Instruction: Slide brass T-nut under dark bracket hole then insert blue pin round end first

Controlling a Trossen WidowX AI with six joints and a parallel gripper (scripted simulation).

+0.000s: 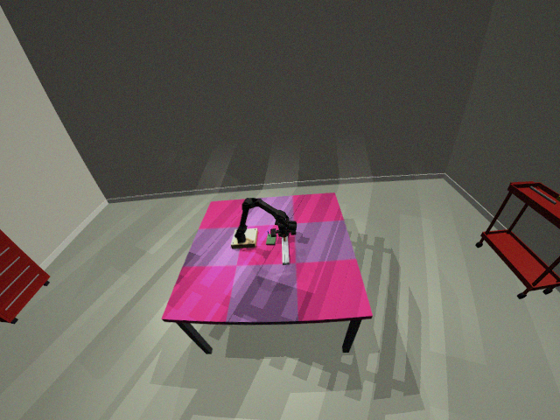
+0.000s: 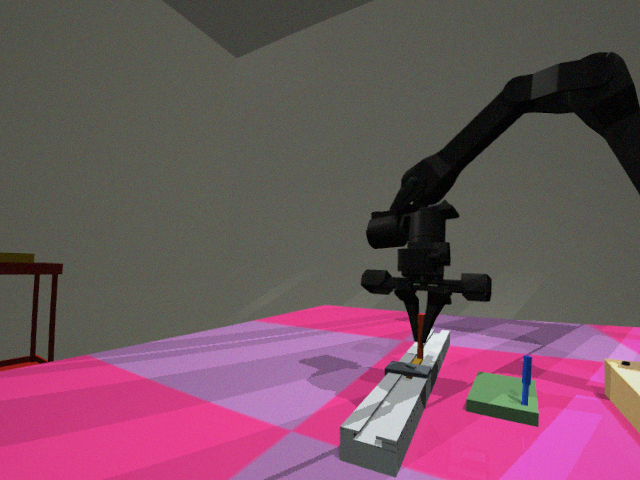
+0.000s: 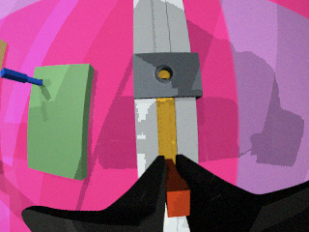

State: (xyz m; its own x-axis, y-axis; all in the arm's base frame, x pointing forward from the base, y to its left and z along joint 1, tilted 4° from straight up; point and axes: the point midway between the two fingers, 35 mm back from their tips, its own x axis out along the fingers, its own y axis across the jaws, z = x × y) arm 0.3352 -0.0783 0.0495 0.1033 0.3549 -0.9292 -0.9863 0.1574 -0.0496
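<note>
Blue pin: at the wrist view's far left, the pin (image 1: 269,234) (image 2: 526,379) (image 3: 20,76) stands in its tray, waiting.
Green tray: the tray (image 1: 270,241) (image 2: 496,397) (image 3: 58,126) sits beside the rail, apart from it.
Aluminum rail: the rail (image 1: 285,256) (image 2: 382,408) (image 3: 145,123) runs lengthwise ahead of me.
Brass T-nut: the nut (image 2: 416,361) (image 3: 167,128) lies in the slot, long axis along it, reaching under the dark bracket (image 2: 400,367) (image 3: 145,74); brass shows through the hole.
Orange handle: my fingers (image 1: 283,234) (image 2: 421,341), nearly closed, grip the upright handle (image 2: 421,321) (image 3: 178,203).
Coming move: the bracket lies straight ahead along the slot; I judge only fine alignment remains before release.
</note>
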